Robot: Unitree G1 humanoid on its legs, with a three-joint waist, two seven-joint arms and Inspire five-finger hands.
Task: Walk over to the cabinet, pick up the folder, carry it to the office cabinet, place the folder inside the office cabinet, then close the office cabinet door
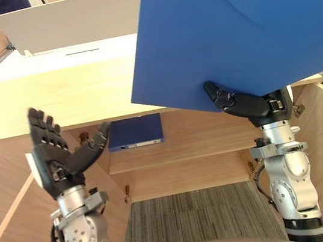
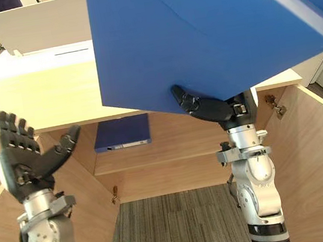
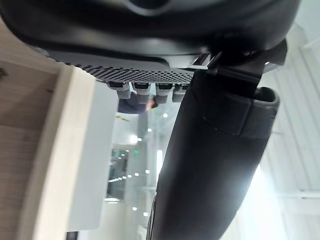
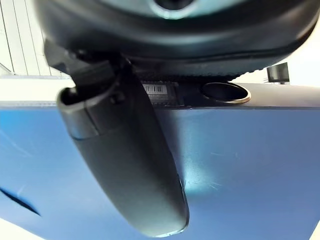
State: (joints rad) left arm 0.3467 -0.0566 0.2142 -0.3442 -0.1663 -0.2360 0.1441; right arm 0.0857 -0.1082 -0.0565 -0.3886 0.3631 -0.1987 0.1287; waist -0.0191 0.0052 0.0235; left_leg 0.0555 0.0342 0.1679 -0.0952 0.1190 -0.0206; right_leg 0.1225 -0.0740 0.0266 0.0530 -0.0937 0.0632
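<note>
My right hand (image 1: pixel 245 106) pinches the large blue folder (image 1: pixel 238 24) by one corner; left hand (image 1: pixel 52 160) fingers (image 1: pixel 43 127) spread, empty. Corner grip: folder may pivot, clip pale wood cabinet top (image 1: pixel 37 103).

The folder (image 1: pixel 238 24) has a smooth blue plastic-looking cover with a soft sheen and a few fine scuffs, and a shiny metal ring (image 4: pixel 226 93) is set in its spine. The cabinet (image 1: pixel 200 133) is pale wood-grain board, matt and even. The carpet (image 1: pixel 188 220) is coarse grey ribbed cloth, and the right hand (image 1: pixel 241 104) looks like matt dark plastic.
</note>
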